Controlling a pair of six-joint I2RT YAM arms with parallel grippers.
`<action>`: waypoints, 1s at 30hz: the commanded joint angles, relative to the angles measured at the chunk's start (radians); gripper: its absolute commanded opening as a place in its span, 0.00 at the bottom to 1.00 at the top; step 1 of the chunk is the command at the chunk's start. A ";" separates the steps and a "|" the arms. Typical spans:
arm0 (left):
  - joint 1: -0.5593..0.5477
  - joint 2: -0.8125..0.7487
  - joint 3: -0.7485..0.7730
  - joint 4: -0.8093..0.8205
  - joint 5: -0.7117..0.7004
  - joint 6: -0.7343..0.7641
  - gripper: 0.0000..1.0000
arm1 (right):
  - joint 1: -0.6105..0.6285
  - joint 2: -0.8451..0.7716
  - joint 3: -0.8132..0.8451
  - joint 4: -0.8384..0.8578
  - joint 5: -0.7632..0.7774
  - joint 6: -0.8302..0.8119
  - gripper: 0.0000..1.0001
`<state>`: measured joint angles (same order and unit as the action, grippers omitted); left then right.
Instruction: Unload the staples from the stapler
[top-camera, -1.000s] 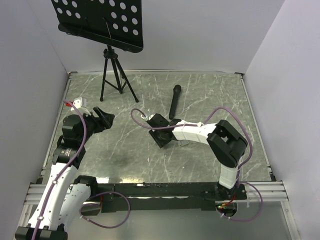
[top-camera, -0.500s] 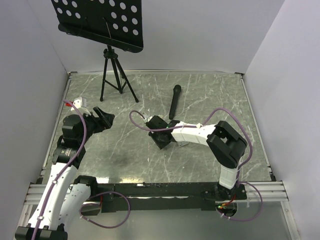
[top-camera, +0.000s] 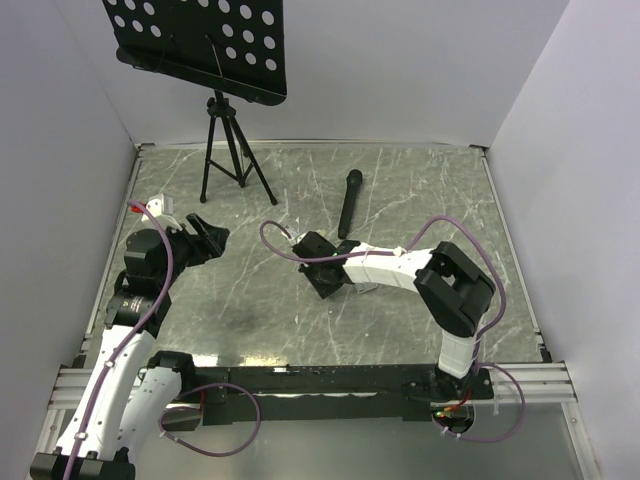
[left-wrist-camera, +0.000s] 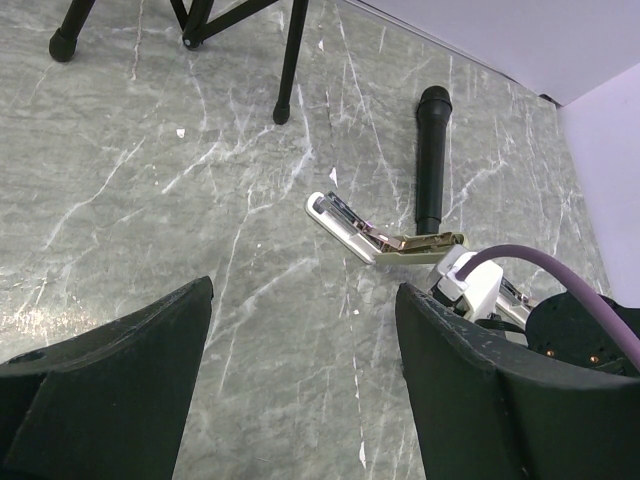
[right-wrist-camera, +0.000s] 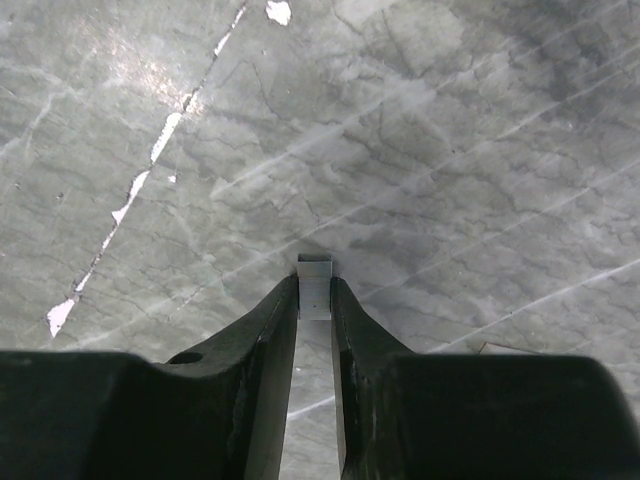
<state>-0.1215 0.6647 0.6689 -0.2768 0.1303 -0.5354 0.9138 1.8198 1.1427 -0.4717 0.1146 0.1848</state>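
Right jaws now around probable staples (right-wrist-camera: 315, 285)

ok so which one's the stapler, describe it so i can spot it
On the grey marble table, find the black microphone lying mid-table. At its handle end lies the stapler, hinged open, pale and silvery, unlike the black microphone and tripod.

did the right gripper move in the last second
Yes, the right gripper has shifted slightly left, away from the near end of the microphone.
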 joint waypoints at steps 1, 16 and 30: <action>-0.001 -0.010 0.037 0.011 -0.006 0.003 0.79 | -0.006 -0.063 0.002 -0.030 0.022 -0.008 0.26; -0.001 -0.010 0.037 0.011 -0.004 0.005 0.78 | -0.111 -0.207 -0.116 -0.031 0.023 -0.039 0.25; -0.001 -0.007 0.037 0.013 0.000 0.003 0.79 | -0.253 -0.298 -0.192 -0.054 -0.007 -0.065 0.25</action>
<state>-0.1215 0.6647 0.6689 -0.2768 0.1307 -0.5350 0.6807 1.5558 0.9604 -0.5175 0.1150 0.1371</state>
